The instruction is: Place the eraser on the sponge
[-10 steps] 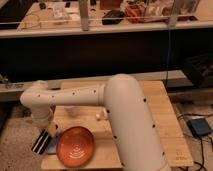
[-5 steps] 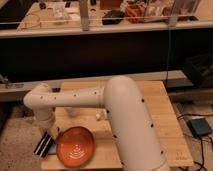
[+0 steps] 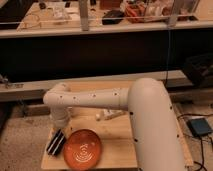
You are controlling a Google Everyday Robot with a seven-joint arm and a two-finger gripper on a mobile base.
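— Where is the gripper (image 3: pixel 56 142), and what does it hold?

— It hangs low at the left edge of the wooden table (image 3: pixel 117 146), a dark block with pale stripes, just beside the orange dish (image 3: pixel 82 148). It is shut, but I cannot tell whether anything sits in it.

— And the task's things?

— A small pale oblong that looks to be the eraser (image 3: pixel 108 115) lies on the table top near the middle, just under the white arm (image 3: pixel 95 98) and well apart from the gripper. The sponge I cannot make out; if it lies under the gripper, it is hidden there.

— The dish?

— Round, shallow and glossy orange, showing only a pale swirl mark at its centre. It sits at the table's front left.

— Materials?

— The table is light wood, flat and square-edged. The arm is smooth white tubing dotted with small dark spots, bending down at a rounded elbow to the gripper.
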